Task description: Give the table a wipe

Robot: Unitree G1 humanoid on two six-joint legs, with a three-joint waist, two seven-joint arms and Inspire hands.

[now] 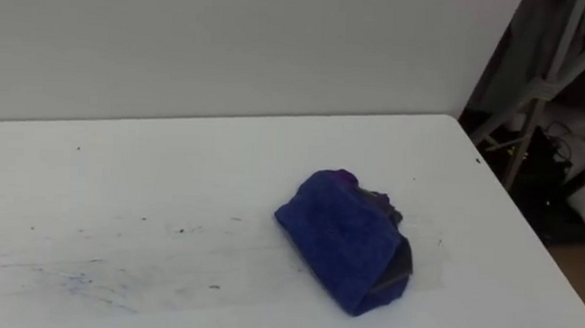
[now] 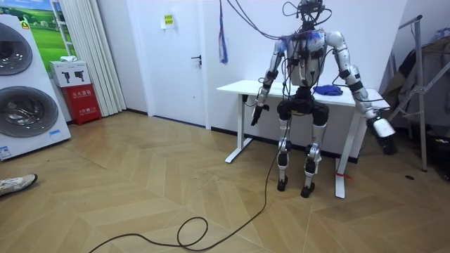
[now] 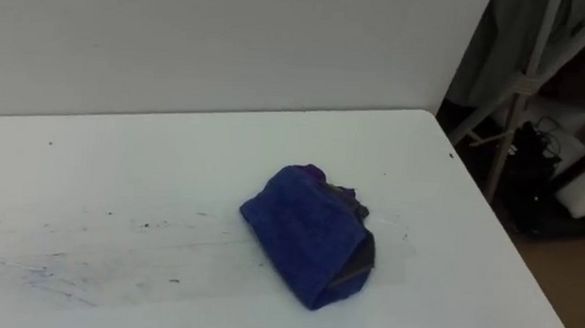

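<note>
A crumpled blue cloth (image 1: 341, 235) with a dark fold at its right end lies on the white table (image 1: 174, 169), right of centre and toward the front edge. No hand is on it. Faint dark smears and specks (image 1: 110, 275) mark the tabletop left of the cloth. In the room view I stand at the table facing the wall, with the cloth (image 2: 328, 89) on the top in front of me. My left hand (image 2: 258, 114) hangs low beside the table's edge. My right hand (image 2: 382, 126) is held out low, past the table's right end.
The table's right edge (image 1: 527, 234) drops off toward a metal stand (image 1: 538, 91) and dark clutter on the floor. A white wall runs close behind the table. Washing machines (image 2: 21, 84) and a red box (image 2: 83, 102) stand far on the room view's left.
</note>
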